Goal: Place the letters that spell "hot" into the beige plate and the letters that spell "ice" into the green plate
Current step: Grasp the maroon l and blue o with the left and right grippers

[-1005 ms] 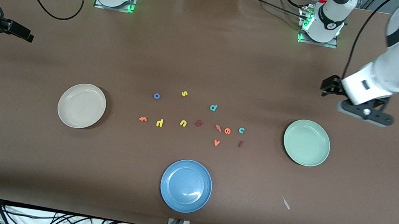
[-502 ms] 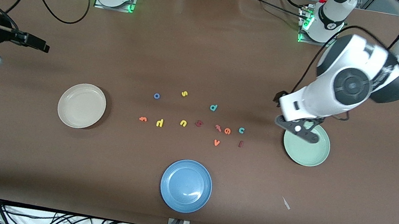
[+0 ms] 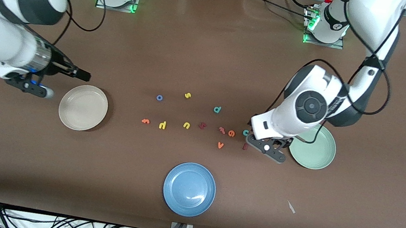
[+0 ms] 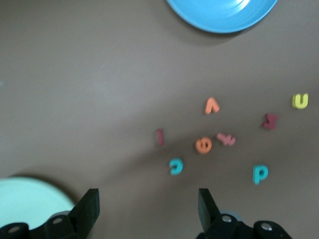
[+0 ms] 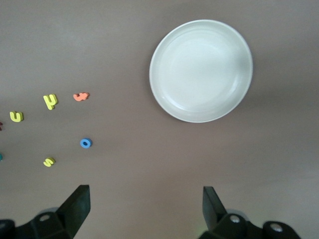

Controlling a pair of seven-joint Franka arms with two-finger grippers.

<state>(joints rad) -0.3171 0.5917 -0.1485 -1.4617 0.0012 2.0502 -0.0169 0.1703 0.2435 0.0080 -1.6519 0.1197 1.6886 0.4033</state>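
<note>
The beige plate (image 3: 83, 107) (image 5: 201, 70) lies toward the right arm's end, the green plate (image 3: 313, 154) (image 4: 27, 201) toward the left arm's end. Between them lie the blue "o" (image 3: 159, 98) (image 5: 85, 143), yellow "h" (image 3: 162, 125) (image 5: 50, 101), orange "t" (image 3: 145, 121) (image 5: 80, 96), orange "e" (image 3: 231, 133) (image 4: 203, 145), teal "c" (image 3: 245, 133) (image 4: 175, 166) and dark red "i" (image 3: 245, 146) (image 4: 159, 136). My left gripper (image 3: 265, 147) (image 4: 148, 199) hangs open and holds nothing, between the "i" and the green plate. My right gripper (image 3: 28, 84) (image 5: 144, 196) is open, beside the beige plate.
A blue plate (image 3: 189, 189) sits nearest the front camera. Other loose letters: yellow "s" (image 3: 187, 95), yellow "u" (image 3: 186, 125), teal "d" (image 3: 217, 109), a dark red chunky letter (image 3: 202, 125), a salmon letter (image 3: 222, 129), orange "v" (image 3: 220, 145). The left arm overhangs part of the green plate.
The left arm swung in from its end of the table, passed over the green plate and came down beside the "i" and "c". The right arm moved in toward the beige plate.
</note>
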